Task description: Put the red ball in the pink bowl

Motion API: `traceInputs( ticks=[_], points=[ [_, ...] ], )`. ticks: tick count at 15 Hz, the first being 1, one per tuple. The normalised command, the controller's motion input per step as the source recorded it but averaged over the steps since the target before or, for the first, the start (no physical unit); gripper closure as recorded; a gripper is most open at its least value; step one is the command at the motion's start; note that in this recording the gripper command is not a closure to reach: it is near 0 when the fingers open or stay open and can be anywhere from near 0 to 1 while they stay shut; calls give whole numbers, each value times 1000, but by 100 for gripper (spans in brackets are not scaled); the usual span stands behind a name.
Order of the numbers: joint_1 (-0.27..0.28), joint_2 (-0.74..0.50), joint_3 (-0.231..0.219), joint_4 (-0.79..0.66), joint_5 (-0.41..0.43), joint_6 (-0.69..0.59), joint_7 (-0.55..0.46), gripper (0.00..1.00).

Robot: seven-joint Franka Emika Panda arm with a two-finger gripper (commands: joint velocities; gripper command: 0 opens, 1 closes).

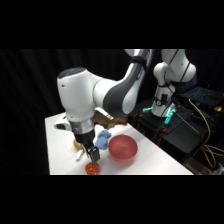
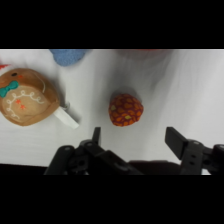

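The red ball (image 2: 126, 109) is small, red-orange with yellow speckles, and lies on the white table; in the side view the red ball (image 1: 92, 169) is at the table's front edge. My gripper (image 2: 134, 136) hovers just above it, open, its two black fingers spread wider than the ball and nothing between them. From the side, the gripper (image 1: 92, 155) hangs straight over the ball. The pink bowl (image 1: 123, 148) sits to the right of the ball and stands empty; only a sliver of the pink bowl (image 2: 142, 51) shows at the wrist view's top edge.
A blue lump (image 1: 102, 140) lies between the gripper and the bowl, also seen as a blue lump (image 2: 68, 56) in the wrist view. A brown gingerbread-like toy (image 2: 24, 96) with white icing lies left of the ball. Black equipment and cables (image 1: 200, 125) stand beyond the table's right edge.
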Motion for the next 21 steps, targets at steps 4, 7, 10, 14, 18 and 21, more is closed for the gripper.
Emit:
traceInputs(
  ticks=[4, 7, 10, 14, 18, 21],
  points=[
    [48, 339, -35, 407, -21, -9, 6, 0],
    [40, 315, -30, 324, 9, 6, 13, 0],
    [40, 226, -26, 237, 25, 4, 23, 0],
    [10, 116, 2, 189, 58, -35, -17, 100],
    [6, -7, 3, 147, 48, -98, -43, 100],
    [28, -89, -19, 90, 37, -186, 5, 39]
  ],
)
